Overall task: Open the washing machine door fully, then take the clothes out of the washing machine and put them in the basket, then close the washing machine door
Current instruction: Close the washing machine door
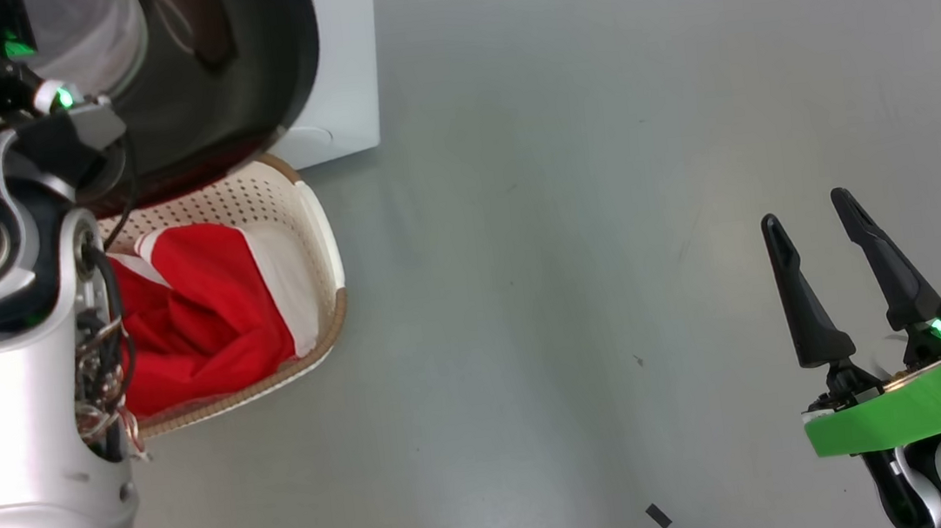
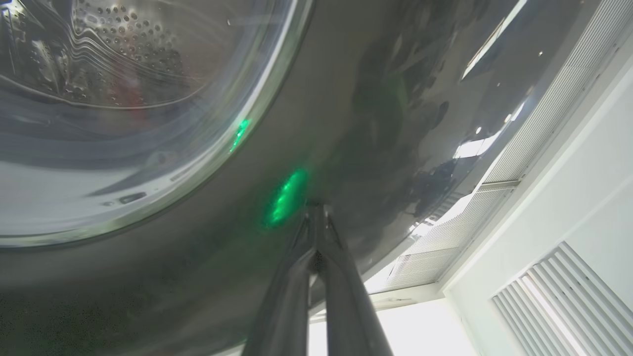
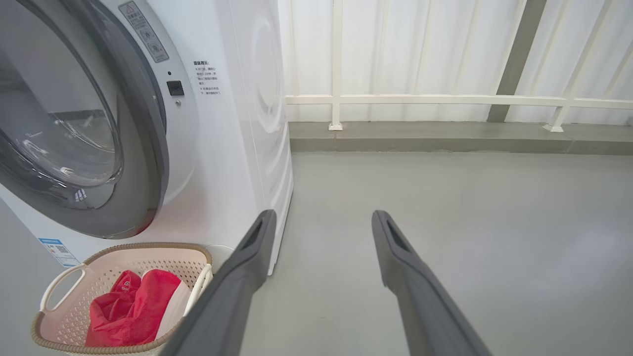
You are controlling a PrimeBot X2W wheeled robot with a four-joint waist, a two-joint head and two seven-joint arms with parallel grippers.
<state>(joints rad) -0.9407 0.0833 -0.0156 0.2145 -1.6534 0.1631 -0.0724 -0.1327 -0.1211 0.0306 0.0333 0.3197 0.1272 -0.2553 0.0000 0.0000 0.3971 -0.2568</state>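
Head view: washer door (image 1: 241, 78) sits at 11 o'clock, its glossy black rim hanging out over the basket (image 1: 337, 309), so it's not latched. The washer (image 1: 345, 67) body shows white just behind it, at 12. The basket sits on the grey floor (image 1: 569, 288) at 9 o'clock, tight against the washer front, w/ red-and-white clothes (image 1: 204, 309) heaped inside. Left arm (image 1: 20, 390) fills the 8–10 o'clock edge and covers part of the basket. Left wrist view: left jaws clenched, the two fingers (image 2: 292, 287) meeting tip to tip against the door's black rim, at approx 4 o'clock from the glass bowl (image 2: 123, 99); the steel drum shows through the glass. Right jaws released, fingers (image 1: 802, 299) spread wide, hanging over bare floor at 4 o'clock in the head view, well apart from basket and washer. Right wrist view: door at 9 o'clock, basket at 7 below it, blue label (image 3: 57, 247) beside the basket's far rim.
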